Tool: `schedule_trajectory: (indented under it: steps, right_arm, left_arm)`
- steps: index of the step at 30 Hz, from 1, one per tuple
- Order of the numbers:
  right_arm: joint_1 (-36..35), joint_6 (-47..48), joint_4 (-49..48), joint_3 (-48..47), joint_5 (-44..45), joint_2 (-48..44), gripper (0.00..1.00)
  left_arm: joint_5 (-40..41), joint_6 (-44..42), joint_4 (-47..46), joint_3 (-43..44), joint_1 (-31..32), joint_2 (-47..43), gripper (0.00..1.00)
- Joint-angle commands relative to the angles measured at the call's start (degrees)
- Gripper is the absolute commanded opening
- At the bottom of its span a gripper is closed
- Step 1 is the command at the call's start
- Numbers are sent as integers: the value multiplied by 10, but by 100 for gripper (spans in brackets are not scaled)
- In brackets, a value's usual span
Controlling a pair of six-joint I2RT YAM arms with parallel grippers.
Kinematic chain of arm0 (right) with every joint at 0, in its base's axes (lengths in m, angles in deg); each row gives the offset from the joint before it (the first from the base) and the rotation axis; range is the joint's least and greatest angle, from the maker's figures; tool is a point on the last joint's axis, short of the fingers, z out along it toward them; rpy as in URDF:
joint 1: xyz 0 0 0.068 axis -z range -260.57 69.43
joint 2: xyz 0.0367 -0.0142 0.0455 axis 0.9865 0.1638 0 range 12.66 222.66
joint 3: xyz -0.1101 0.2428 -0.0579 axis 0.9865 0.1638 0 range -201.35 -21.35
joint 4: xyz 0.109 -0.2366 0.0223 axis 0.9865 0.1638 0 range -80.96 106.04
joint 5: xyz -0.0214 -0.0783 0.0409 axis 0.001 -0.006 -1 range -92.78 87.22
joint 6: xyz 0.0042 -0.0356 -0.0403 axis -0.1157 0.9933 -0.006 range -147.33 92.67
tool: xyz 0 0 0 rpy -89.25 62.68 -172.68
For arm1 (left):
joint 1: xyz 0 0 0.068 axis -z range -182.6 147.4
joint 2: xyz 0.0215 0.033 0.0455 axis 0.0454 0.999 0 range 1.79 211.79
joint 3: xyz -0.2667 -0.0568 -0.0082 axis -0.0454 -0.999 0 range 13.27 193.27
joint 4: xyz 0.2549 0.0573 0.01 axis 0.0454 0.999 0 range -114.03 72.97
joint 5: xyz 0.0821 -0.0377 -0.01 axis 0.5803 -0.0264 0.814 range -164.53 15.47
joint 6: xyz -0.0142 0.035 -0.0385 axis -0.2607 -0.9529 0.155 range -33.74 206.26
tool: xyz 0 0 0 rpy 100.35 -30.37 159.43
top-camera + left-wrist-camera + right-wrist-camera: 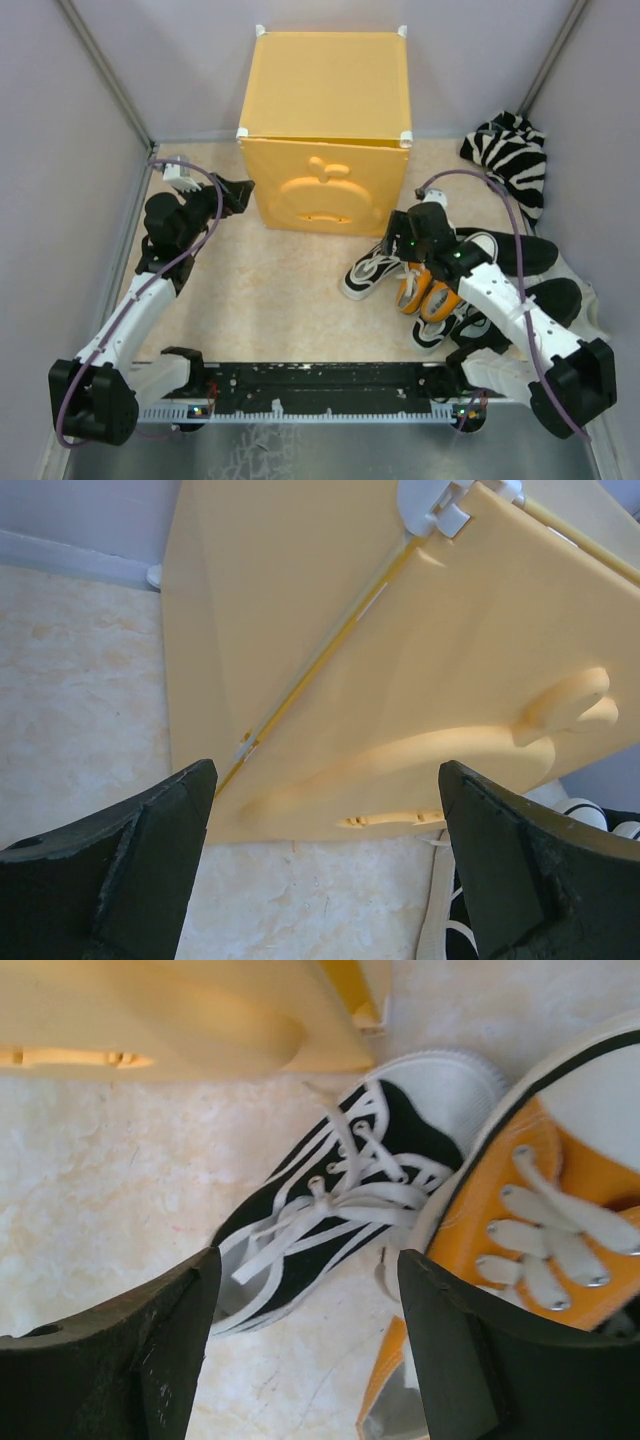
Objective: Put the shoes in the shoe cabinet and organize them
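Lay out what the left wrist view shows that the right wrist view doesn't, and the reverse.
Only the left wrist view: the shoe cabinet's side wall, a white corner connector, the apple shape embossed on the door, and the left tool, open.

Only the right wrist view: an orange sneaker with white laces, and the right tool, open above the shoes.

Both: the door's lower edge, the beige tabletop, and a black-and-white sneaker. It shows almost whole in the right view, but only as a sliver in the left view's lower right corner.
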Motion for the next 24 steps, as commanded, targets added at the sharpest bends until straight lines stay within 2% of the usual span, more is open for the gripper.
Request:
schedule_trajectory:
  steps: [1,4,11,19,23,24]
  right_arm:
    - [-63,-63,-64,22,26,17,72]
    - [-95,-104,-94,41,72,33,72]
    - [-106,-172,-137,75,145,86,72]
    - [-107,-180,-144,69,141,145,71]
    - [-108,-186,-153,84,130,157,39]
    - [-108,-185,-155,88,130,159,38]
  left_arm:
    - [-9,9,-25,-8,4,-3,98]
    - [-14,11,-25,-7,4,0,98]
    - [-13,10,-24,-8,4,-8,98]
    - [-5,2,-19,-10,4,-9,98]
    - [-1,-1,-19,-10,4,-9,98]
    - [-1,-1,-18,-10,4,-9,98]
